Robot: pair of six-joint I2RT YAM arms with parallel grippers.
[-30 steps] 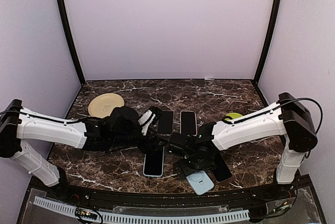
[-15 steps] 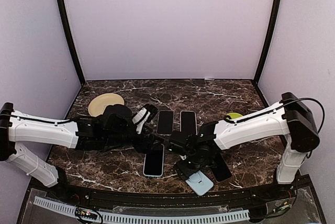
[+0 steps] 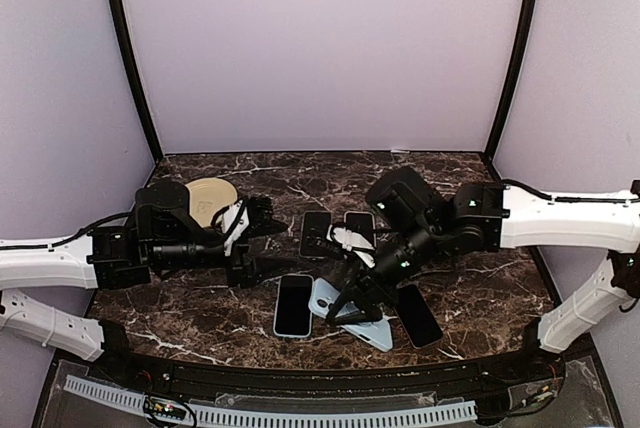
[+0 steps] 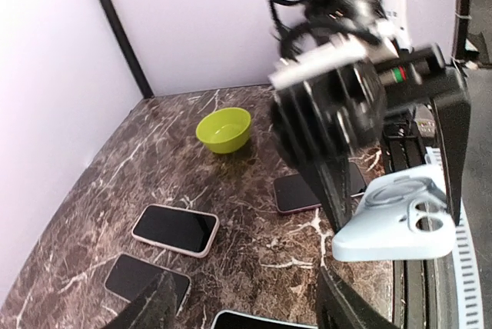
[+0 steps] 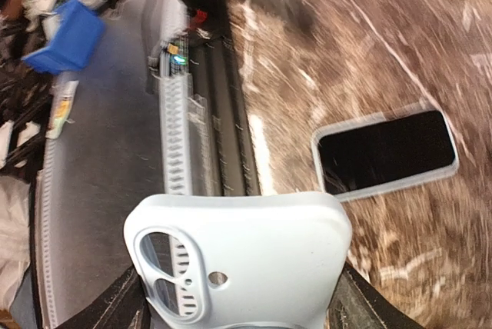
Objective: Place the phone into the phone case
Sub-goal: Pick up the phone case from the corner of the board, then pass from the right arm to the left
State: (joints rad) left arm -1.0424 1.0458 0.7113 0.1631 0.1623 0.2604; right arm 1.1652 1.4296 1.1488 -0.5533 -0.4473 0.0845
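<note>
My right gripper is shut on a light blue phone case and holds it tilted above the table near the front. In the right wrist view the case fills the space between my fingers, camera cutout at the left. In the left wrist view it hangs from the right gripper. A black phone with a pale rim lies flat just left of the case; it also shows in the right wrist view. My left gripper is open and empty, left of the phones.
Two more phones lie side by side at mid-table, and another lies right of the case. A cream plate sits at the back left. A green bowl shows in the left wrist view.
My right gripper has lifted the case off the table and tilted it, its arm swinging back and up. My left arm has drawn back to the left, away from the phones.
</note>
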